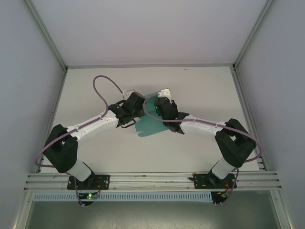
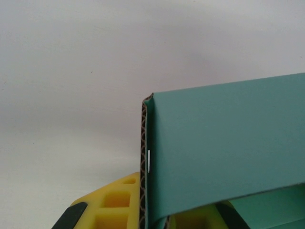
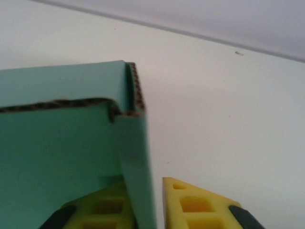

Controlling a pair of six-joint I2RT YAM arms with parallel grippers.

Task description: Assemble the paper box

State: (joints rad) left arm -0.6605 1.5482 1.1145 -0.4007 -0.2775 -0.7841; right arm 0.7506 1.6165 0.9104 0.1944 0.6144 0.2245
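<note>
gripping the teal paper box (image 1: 148, 123) at the middle of the desk (image 1: 200, 90), left claw (image 2: 157, 205) was closed on one corrugated wall edge, right claw (image 3: 145, 191) loosely around a folded corner flap.

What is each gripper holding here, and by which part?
The paper box: the left gripper pinches a folded-up side wall at its corrugated edge; the right gripper is loosely around another upright wall near its corner.
</note>
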